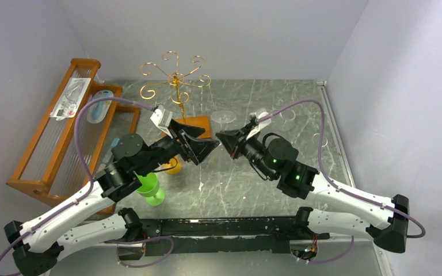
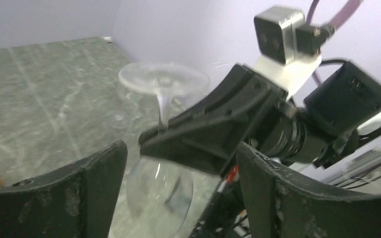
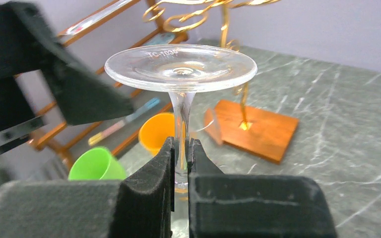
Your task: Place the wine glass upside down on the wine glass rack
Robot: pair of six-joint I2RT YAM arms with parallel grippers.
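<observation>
While held inverted, clear wine glass | slim stem in right gripper

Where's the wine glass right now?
The wine glass is mid-table in the top view, foot up, stem clamped in the right hand, beside the open left hand, right of the wine glass rack.

Raised lettering on foot of wine glass, near rim: looks like "TC-1035", faint. Printed packet on wooden shelf: print too small to read.
</observation>
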